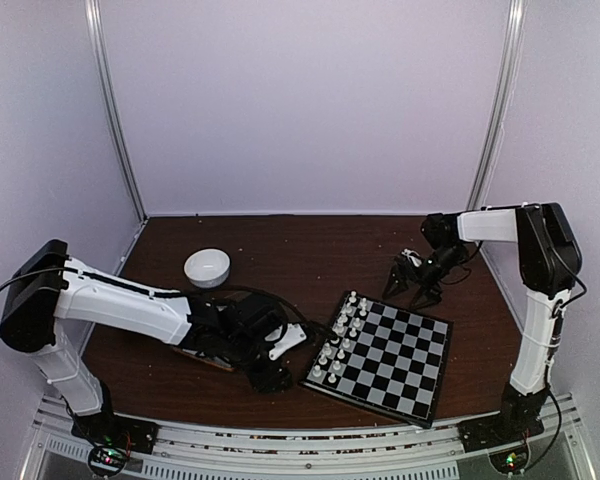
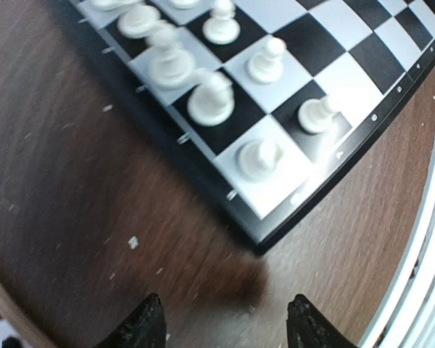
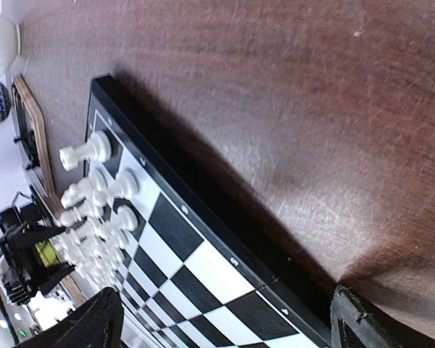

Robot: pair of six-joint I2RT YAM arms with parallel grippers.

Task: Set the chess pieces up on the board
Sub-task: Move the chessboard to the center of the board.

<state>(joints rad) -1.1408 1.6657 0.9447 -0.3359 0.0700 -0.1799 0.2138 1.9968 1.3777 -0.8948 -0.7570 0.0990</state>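
- Chess pieces (image 1: 340, 335) in white stand upright in two rows along the left edge of the board (image 1: 400, 360). The rows run from its near corner to its far corner.
- You see no black pieces on the squares, and the right side of the board is bare, so the job looks about half done.
- Your left gripper (image 2: 228, 330) hangs low over the table (image 1: 310, 250), just off the board's near left corner. Its jaws stand moderately apart with nothing between them.
- From that hand the white rows lie ahead and to the right, with the corner piece the closest.
- Your right gripper (image 1: 410, 288) sits beyond the board's far edge, jaws spread wide and empty, well apart from every piece.
- A tray (image 3: 32, 127) with a wooden rim lies under your left arm, mostly hidden. You cannot tell whether the black pieces are in it.
- The coming move likely turns on this: the bare side of the board is nearer your right arm, while the tray is nearer your left.
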